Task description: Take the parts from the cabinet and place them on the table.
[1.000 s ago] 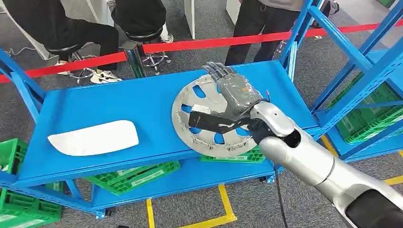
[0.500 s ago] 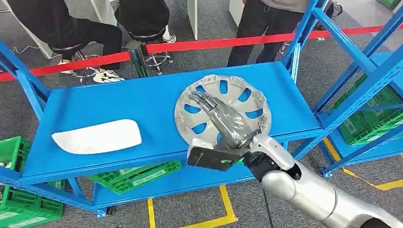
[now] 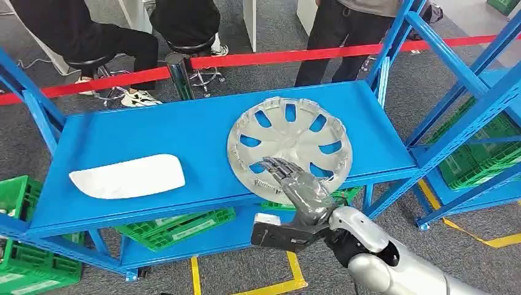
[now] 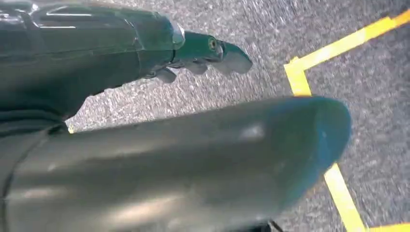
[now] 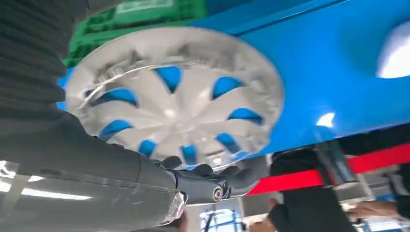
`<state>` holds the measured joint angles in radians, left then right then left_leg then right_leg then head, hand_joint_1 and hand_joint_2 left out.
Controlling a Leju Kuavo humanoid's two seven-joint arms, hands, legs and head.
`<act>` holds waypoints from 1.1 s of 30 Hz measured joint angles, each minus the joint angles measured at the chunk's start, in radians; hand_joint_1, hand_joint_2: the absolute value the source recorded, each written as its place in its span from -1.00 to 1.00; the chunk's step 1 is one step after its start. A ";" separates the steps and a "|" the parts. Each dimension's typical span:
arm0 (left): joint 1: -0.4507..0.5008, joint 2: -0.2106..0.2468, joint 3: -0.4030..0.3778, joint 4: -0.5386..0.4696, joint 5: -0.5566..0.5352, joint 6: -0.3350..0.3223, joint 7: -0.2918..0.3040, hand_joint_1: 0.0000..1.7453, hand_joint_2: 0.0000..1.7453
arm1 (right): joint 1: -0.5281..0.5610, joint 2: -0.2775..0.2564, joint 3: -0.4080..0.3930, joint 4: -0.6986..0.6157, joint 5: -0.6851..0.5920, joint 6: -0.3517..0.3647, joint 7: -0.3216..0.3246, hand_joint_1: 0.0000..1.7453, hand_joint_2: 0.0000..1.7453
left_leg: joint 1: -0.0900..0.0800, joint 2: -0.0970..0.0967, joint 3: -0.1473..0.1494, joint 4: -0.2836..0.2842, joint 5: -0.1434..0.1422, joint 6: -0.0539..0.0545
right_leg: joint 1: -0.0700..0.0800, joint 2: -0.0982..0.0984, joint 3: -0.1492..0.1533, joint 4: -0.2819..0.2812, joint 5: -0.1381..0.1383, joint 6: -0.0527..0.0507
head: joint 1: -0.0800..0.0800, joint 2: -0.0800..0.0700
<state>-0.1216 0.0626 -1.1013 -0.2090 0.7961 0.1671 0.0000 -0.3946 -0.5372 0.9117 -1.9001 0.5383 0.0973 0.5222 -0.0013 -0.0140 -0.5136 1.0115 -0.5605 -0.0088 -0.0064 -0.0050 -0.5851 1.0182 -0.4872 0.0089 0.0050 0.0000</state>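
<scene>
Blue shelving desk (image 3: 153,129), top deck, steel frame, with a lower deck carrying green crates (image 3: 178,226). Red barrier tape (image 3: 258,58) runs behind it; people stand and sit beyond the tape.

Silver wheel cover (image 3: 289,147) lies flat on the deck, right of centre, its near rim at or just over the front edge. In the right wrist view, blue shows through its spoke openings (image 5: 174,108).

White curved panel (image 3: 128,176) lies flat toward the left end, well apart from the wheel cover.

Right hand (image 3: 301,190) hangs over the front edge with the fingers (image 3: 274,166) extended and spread above the cover's near rim, holding nothing. Whether the tips touch the rim, cannot tell.

Left hand (image 4: 145,53) hangs by the floor and yellow floor tape (image 4: 309,72); its fingers look loosely curled with nothing in them, but closure cannot be told for sure.

Judgement: both parts look delivered.

Risks:
1. The cover sits close to the edge, so a fingertip catching a spoke opening or the rim could drag it off the deck.
2. An arm swing near the frame upright (image 3: 393,37) could strike it.
</scene>
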 joint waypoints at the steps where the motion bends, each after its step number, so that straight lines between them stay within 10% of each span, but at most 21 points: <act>1: 0.000 -0.004 0.000 0.000 0.000 0.000 -0.001 -1.00 -1.00 | 0.005 -0.009 -0.002 0.000 0.004 0.000 0.000 -1.00 1.00 | 0.000 0.000 0.000 0.000 0.000 0.000 | 0.000 0.000 0.000 0.000 0.000 0.001 | 0.000 0.000; 23: 0.003 -0.041 0.000 0.000 -0.009 -0.030 0.020 -1.00 -1.00 | 0.086 -0.230 -0.275 0.006 0.154 -0.090 0.072 -1.00 1.00 | 0.000 0.002 0.000 0.000 0.000 0.002 | 0.000 0.000 0.001 -0.003 0.002 0.003 | 0.000 0.000; 33: 0.003 -0.047 -0.001 0.000 -0.025 -0.049 0.044 -1.00 -1.00 | 0.025 -0.322 -0.391 0.018 0.116 0.068 0.145 -1.00 1.00 | 0.000 0.013 0.001 0.000 0.000 0.003 | 0.000 0.003 0.001 -0.003 0.003 0.005 | 0.000 0.000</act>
<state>-0.1189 0.0160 -1.1021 -0.2090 0.7710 0.1179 0.0442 -0.3692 -0.8591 0.5211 -1.8826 0.6546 0.1652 0.6668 -0.0013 -0.0013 -0.5128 1.0116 -0.5604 -0.0058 -0.0067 -0.0024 -0.5838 1.0148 -0.4841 0.0135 0.0050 0.0000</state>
